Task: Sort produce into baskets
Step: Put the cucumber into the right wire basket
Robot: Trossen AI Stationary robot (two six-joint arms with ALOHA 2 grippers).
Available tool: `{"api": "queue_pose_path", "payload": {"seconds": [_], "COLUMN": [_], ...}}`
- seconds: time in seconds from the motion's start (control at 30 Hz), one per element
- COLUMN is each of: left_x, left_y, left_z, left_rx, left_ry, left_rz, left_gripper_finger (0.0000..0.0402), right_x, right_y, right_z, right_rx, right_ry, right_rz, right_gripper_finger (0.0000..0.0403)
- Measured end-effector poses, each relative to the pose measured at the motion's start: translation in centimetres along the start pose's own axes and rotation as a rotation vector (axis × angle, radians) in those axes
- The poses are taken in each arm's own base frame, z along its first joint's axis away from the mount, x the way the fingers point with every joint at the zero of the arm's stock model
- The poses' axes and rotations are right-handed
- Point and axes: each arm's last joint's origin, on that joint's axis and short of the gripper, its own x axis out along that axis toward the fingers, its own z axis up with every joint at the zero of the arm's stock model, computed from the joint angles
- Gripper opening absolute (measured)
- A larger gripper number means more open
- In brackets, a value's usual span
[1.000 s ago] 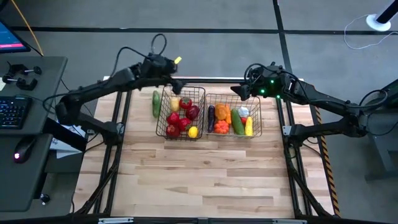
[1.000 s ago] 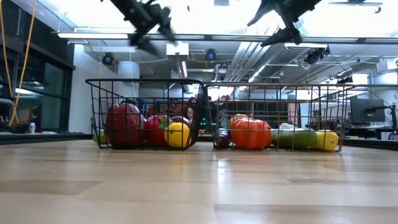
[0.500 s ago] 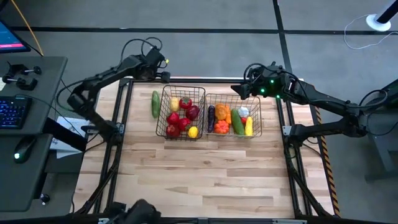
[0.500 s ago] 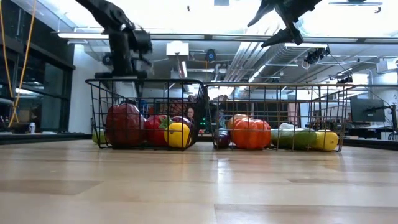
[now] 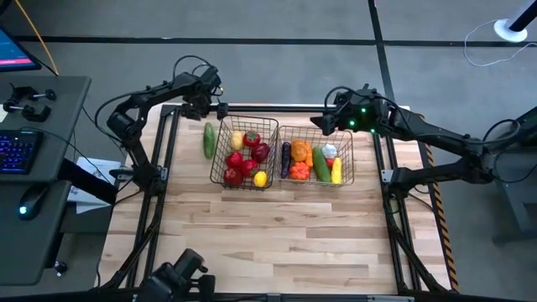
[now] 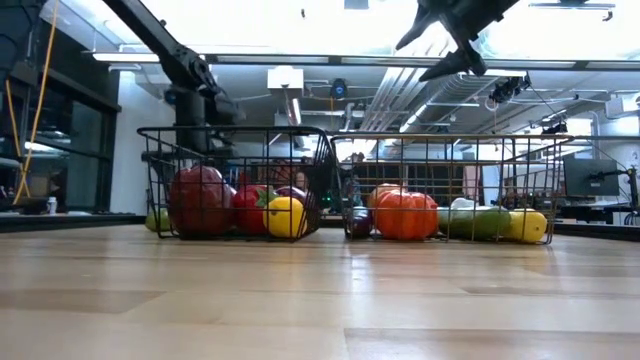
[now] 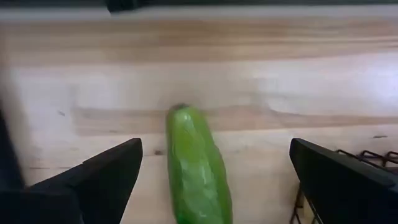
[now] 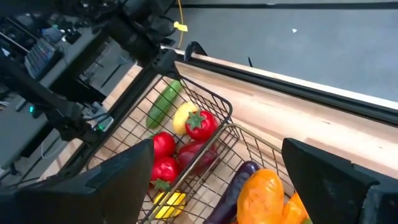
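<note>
Left hand (image 5: 211, 107) hangs with its fingers (image 7: 93, 180) spread wide and empty, just above the far end of a green cucumber (image 5: 209, 139) that lies on the counter (image 5: 277, 226) just outside the narrower basket (image 5: 245, 152). That basket holds red produce, a yellow piece and a pale one. Touching its other side stands the wider basket (image 5: 316, 158), filled with a purple eggplant, orange pieces, a green cucumber, a white piece and a yellow one. Right hand (image 5: 329, 123) hovers over the far corner of the wider basket, its fingers (image 8: 106, 180) also wide apart, holding nothing.
</note>
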Motion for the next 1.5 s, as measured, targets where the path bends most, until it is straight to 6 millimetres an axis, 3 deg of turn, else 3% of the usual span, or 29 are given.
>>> {"api": "queue_pose_path", "payload": {"seconds": [0.27,0.43,0.57,1.07,1.23,1.5], "left_x": [1.5,1.9,2.0,1.0,1.6,4.6], "left_y": [1.6,1.3,0.9,2.6,2.1,3.1], "left_z": [0.7,0.4,0.3,1.3,0.5,-2.1], "left_rx": [-0.032,-0.023,-0.017,-0.136,-0.147,-0.181], "left_ry": [0.101,0.144,0.132,0.069,0.101,0.207], "left_rz": [0.027,0.03,0.019,0.001,0.007,0.039], "left_gripper_finger": [0.0397,0.0397,0.0397,0.0397,0.0397,0.0397], "right_x": [1.5,2.3,2.7,2.7,2.7,2.7], "right_y": [-0.2,-0.3,-0.3,-0.3,-0.3,-0.3], "right_z": [-0.5,-0.7,-0.8,-0.9,-0.8,-0.8], "right_rx": [-0.005,-0.031,-0.034,-0.035,-0.035,-0.035], "right_ry": [0.058,0.081,0.093,0.093,0.092,0.092], "right_rz": [-0.034,-0.048,-0.057,-0.057,-0.057,-0.057], "right_gripper_finger": [0.0346,0.0346,0.0346,0.0346,0.0346,0.0346]}}
